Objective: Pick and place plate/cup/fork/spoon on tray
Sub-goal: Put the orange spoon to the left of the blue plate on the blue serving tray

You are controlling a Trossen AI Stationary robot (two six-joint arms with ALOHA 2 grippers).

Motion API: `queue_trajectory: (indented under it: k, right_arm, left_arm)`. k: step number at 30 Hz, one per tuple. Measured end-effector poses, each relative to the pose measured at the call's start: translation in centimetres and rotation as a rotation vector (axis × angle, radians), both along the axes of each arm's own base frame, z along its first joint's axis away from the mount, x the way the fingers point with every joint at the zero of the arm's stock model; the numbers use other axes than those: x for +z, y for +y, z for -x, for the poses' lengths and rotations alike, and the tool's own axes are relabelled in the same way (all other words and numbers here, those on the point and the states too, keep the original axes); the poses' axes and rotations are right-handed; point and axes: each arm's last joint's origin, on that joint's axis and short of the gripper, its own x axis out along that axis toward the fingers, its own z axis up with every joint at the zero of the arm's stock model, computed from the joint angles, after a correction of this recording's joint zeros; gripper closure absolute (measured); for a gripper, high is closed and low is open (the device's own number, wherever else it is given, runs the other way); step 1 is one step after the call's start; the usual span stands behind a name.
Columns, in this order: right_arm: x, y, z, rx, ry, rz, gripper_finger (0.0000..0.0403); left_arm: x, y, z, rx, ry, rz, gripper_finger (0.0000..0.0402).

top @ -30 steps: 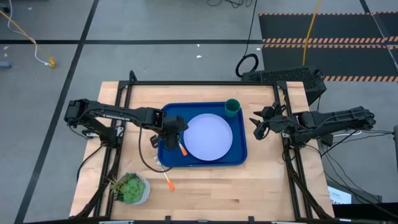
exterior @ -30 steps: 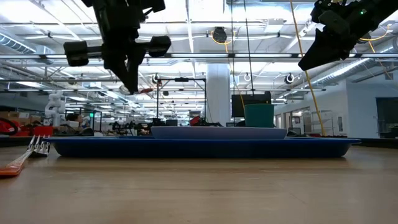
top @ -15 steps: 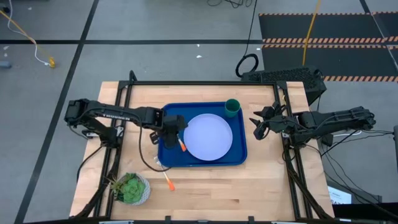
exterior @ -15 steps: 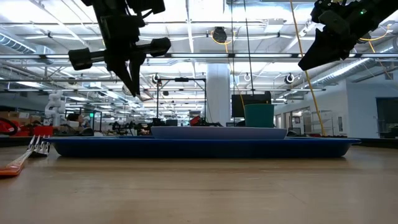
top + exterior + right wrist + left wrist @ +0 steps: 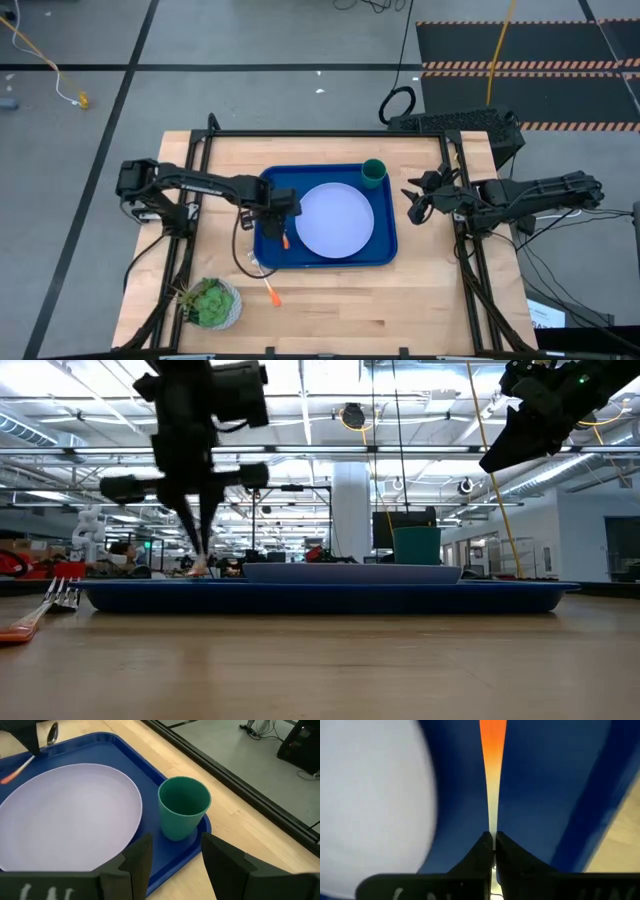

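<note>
Large rectangular blue plastic tray (image 5: 385,252): holds round pale lavender-white plate (image 5: 335,220) and small dark green cup (image 5: 373,173).

Left gripper (image 5: 283,214): pinches orange-handled silver spoon (image 5: 285,240) over the tray beside the plate, handle outward, bowl visible.

Orange-handled silver fork (image 5: 271,288): on table, off tray.

Right gripper (image 5: 411,200): spread, beside tray.

Bright overhead light; left wrist view blurred, perhaps motion.
</note>
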Motion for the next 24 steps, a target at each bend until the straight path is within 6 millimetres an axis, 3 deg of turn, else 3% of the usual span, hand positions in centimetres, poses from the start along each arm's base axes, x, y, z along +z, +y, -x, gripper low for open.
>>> queue_trajectory:
  k: [3,8,24]
  right_arm:
    - [0.0,0.0,0.0,-0.014,-0.002,0.013,0.0243]
    - [0.0,-0.1,0.0,-0.014,0.0,0.018,0.0243]
    - [0.0,-0.1,0.0,-0.012,0.003,0.021,0.0243]
  left_arm:
    - [-0.9,0.3,-0.1,-0.037,0.025,-0.013,0.0397]
    - [-0.6,0.6,-0.9,-0.065,-0.066,-0.029,0.0393]
    - [-0.5,1.7,-1.1,-0.183,-0.102,-0.041,0.0394]
